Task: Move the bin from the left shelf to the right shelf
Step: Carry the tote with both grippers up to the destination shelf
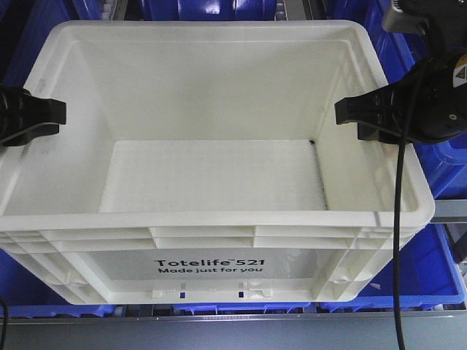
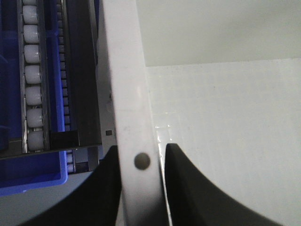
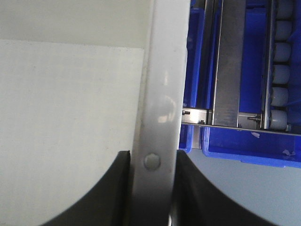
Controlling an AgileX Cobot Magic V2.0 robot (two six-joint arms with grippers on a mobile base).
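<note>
The bin (image 1: 204, 219) is a large white rectangular plastic crate, upright, level and empty, with its open top up. Its thick rim is ribbed underneath, and the near long wall carries the black print "Totelife 521 Made just for you". Blue bins (image 1: 445, 270) show behind it, on both sides and under its near corners. The left gripper (image 1: 58, 120) and the right gripper (image 1: 346, 120) each clamp a short-side rim.
</note>
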